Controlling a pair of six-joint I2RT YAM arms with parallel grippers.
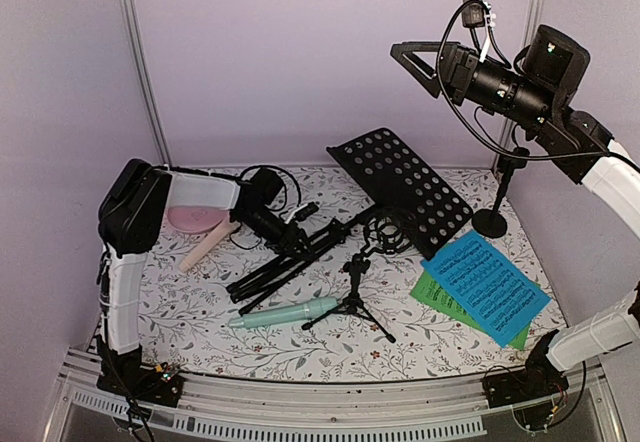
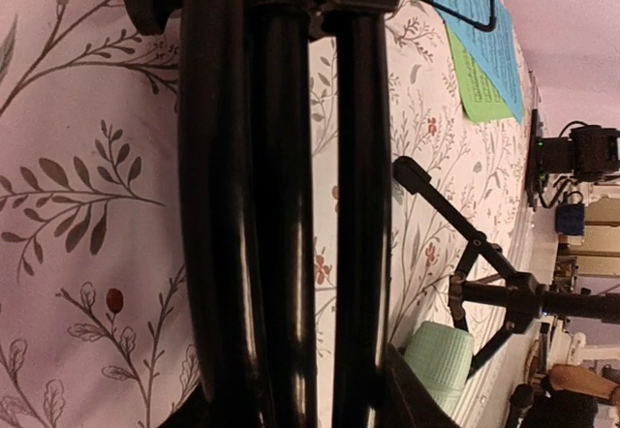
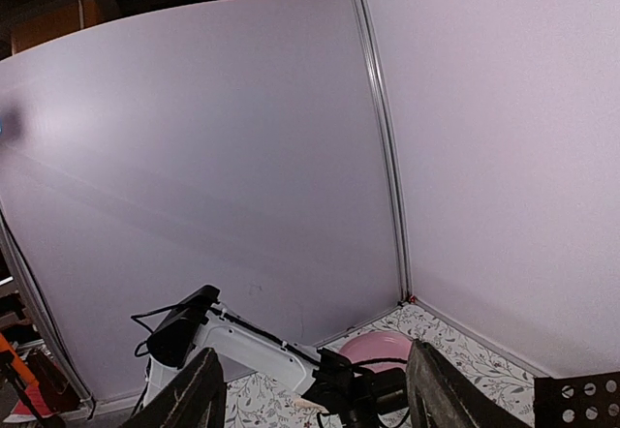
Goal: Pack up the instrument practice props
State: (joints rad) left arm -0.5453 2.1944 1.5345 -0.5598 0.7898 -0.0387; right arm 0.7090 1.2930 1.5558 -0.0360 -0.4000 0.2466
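The black perforated music rack (image 1: 400, 187) lies on the flowered table (image 1: 200, 332) at the centre of the top view. Its long axis runs on a diagonal: the holed desk points to the upper right, and the folded tripod legs (image 1: 275, 267) run as one bundle to the lower left. In the left wrist view the legs (image 2: 281, 205) run straight from top to bottom.

The left arm (image 1: 125, 262) rises from its base at the lower left, bends at the elbow and reaches right and low over the table. The left gripper (image 1: 298, 240) is closed around the leg bundle about halfway along it.

Just below the legs stands a small black microphone tripod (image 1: 355, 297). The mint microphone (image 1: 285, 314) lies beside it, pointing left to right. The beige microphone (image 1: 210, 244) lies to the left, by a pink bowl (image 1: 190, 219). The blue music sheet (image 1: 485, 284) lies over the green music sheet (image 1: 440, 297) at the lower right.

The right arm (image 1: 600, 172) is lifted high at the upper right, with its forearm level and pointing left. The right gripper (image 1: 412, 67) has its jaws wide apart and holds nothing. In its own wrist view the fingers (image 3: 189, 394) frame the left arm and the pink bowl.
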